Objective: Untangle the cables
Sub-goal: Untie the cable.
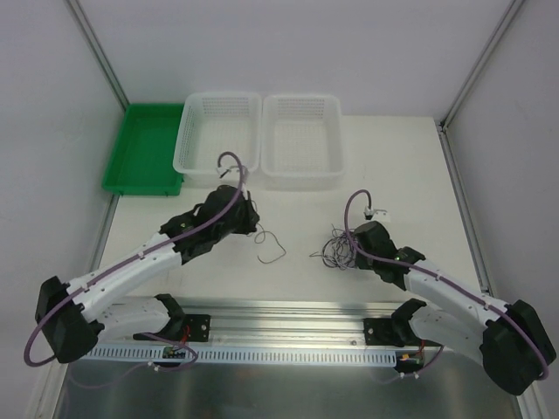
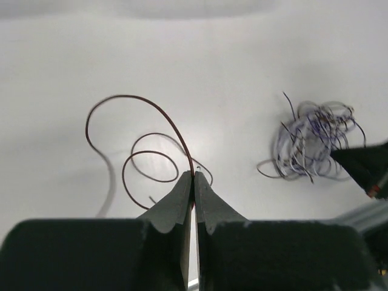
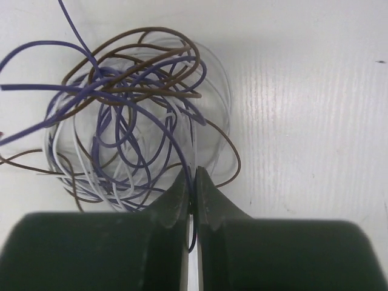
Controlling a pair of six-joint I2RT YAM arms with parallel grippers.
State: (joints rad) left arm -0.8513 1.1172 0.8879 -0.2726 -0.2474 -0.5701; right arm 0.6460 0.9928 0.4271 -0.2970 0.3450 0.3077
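Two robot arms reach from the near edge across a white table [image 1: 402, 166]. The left gripper [image 2: 193, 176] has its fingers pressed together, pinching a single brown wire [image 2: 140, 159] near one end. The wire curls away from the fingertips in two loose loops and one wide arc, and hangs above the middle of the table. Well apart from it, to the right, sits a tangle of cables [image 3: 130, 112]: thin purple, brown and whitish strands wound into a loose ball. The right gripper [image 3: 193, 177] is at the near right edge of this tangle, with its fingers closed on a purple strand [image 3: 159, 124] that runs down between them. At the far side stand two white mesh baskets [image 1: 186, 148] side by side, with a green tray [image 1: 131, 161] just left of them.
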